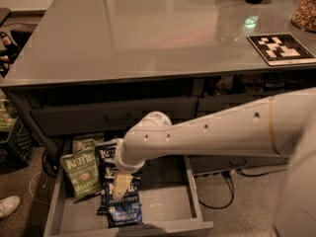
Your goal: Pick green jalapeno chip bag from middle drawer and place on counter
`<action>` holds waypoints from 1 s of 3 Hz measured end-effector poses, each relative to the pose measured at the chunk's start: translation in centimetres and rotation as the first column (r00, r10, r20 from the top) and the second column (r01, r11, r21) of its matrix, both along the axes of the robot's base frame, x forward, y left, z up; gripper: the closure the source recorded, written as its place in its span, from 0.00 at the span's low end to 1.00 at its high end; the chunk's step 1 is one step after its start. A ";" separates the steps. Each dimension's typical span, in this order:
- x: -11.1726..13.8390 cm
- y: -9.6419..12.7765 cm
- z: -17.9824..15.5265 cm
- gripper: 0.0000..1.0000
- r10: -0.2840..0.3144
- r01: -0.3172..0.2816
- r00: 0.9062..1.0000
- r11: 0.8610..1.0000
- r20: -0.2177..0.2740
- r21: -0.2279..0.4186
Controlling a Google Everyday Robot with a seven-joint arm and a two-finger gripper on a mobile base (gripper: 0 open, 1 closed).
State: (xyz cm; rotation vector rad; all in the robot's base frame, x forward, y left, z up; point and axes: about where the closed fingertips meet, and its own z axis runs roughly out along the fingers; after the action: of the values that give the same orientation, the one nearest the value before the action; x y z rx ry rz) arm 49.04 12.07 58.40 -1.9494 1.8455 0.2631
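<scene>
The green jalapeno chip bag (81,174) lies tilted at the left of the open middle drawer (193,187), on its pale floor. A duller green bag (88,143) lies behind it. Dark blue Kettle bags (123,207) lie to its right. My gripper (121,185) hangs from the white arm (207,135) inside the drawer, over the blue bags and just right of the green bag. The glossy grey counter (148,38) spans the view above the drawer.
A black-and-white marker tile (280,48) and a jar (305,9) sit at the counter's right. Closed grey drawers with dark handles (118,117) are above the open one. A crate (15,142), a shoe (7,206) and a floor cable (222,194) flank the cabinet.
</scene>
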 end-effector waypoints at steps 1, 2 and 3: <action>3.1 5.7 -3.6 0.00 0.061 -0.061 0.998 0.998 0.025 -0.002; 3.1 6.0 -3.7 0.00 0.065 -0.065 0.998 0.998 0.024 -0.001; 3.3 6.8 -4.2 0.00 0.074 -0.074 0.997 0.997 0.020 0.030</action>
State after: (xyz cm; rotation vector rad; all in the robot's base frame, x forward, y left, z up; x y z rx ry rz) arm 52.34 18.83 54.18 -1.9950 1.7493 0.2930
